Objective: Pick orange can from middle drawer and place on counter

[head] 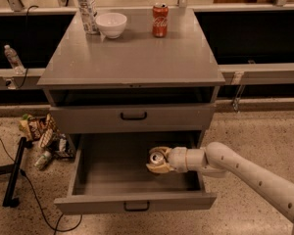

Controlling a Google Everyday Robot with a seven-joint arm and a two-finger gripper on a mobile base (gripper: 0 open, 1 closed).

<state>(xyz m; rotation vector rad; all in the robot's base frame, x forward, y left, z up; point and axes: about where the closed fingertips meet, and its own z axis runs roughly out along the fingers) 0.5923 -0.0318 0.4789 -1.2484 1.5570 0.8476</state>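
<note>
The orange can (157,156) stands in the open middle drawer (137,202), near its right side, with its silver top showing. My gripper (154,161) reaches into the drawer from the right on a white arm (245,173) and is right at the can, wrapped around it. The counter (132,58) is the grey top of the cabinet above.
On the counter's far edge stand a red cola can (160,20), a white bowl (111,24) and a clear bottle (87,9). A shut drawer front (133,115) sits above the open one. Litter (41,138) and a black stand (14,173) lie on the floor at left.
</note>
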